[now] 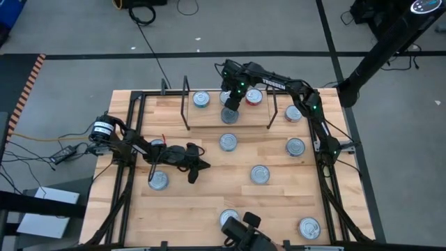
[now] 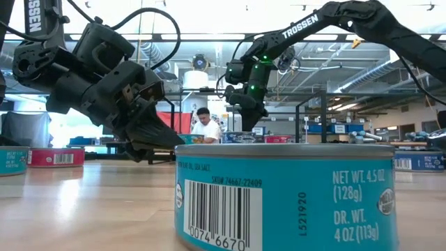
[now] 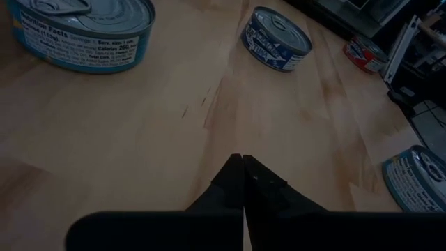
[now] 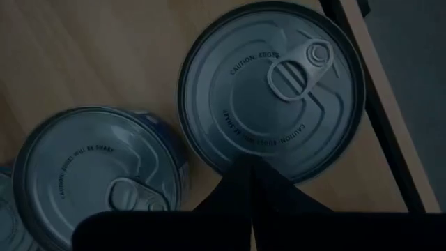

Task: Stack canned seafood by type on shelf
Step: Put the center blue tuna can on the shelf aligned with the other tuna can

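**A:** What could you actually read when you looked at it?

**B:** Plenty in the low view. The teal tin [image 2: 286, 196] right up front said "NET WT. 4.5 OZ (128g)" and "DR. WT. 4 OZ (113g)", with a barcode and "521920" running up the side. The right arm had "TROSSEN" on it. In the right wrist view the lid [image 4: 272, 90] read "CAUTION: EDGES", the rest too small to tell.

**A:** And your grippers?

**B:** Both were fully closed and empty. Your right gripper [image 1: 231, 104] hung over the shelf [image 1: 209, 116], fingertips pinched together just above a silver-lidded tin [image 1: 229, 116] on the board. I couldn't tell if it was touching. Your left gripper [image 1: 198, 166] sat low over the tabletop [image 1: 195, 209], fingers [image 3: 240, 183] pressed together, near a tin [image 1: 158, 180] but apart from it.

**A:** Where were the cans?

**B:** Three or so were on the shelf, including a blue one [image 1: 201, 100] and a red one [image 1: 254, 97]. The others were scattered across the table.
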### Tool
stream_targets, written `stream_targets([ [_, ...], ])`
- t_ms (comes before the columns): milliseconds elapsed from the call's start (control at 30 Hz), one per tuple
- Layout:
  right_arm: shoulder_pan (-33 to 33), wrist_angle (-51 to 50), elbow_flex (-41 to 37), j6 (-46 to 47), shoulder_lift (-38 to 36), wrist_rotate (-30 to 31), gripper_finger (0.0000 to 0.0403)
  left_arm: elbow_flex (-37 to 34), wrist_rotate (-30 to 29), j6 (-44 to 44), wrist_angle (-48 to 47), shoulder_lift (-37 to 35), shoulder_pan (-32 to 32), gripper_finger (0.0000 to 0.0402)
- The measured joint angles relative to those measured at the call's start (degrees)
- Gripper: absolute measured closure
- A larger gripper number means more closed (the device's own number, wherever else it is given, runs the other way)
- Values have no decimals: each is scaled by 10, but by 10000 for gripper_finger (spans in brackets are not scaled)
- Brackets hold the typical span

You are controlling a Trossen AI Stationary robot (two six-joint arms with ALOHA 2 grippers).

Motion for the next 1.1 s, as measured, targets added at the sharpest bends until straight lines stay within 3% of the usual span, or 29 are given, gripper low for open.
stream_targets([
  [200,5,0,13,-9,-22,30,390,0,0,1,-3,0,0,401],
  [333,16,-18,20,-41,-59,-30,393,0,0,4,-3,0,0,401],
  [500,43,-61,13,-65,-49,-49,399,0,0,12,-3,0,0,401],
  [1100,67,-5,-58,-39,-43,-34,401,0,1,14,-3,0,0,401],
])
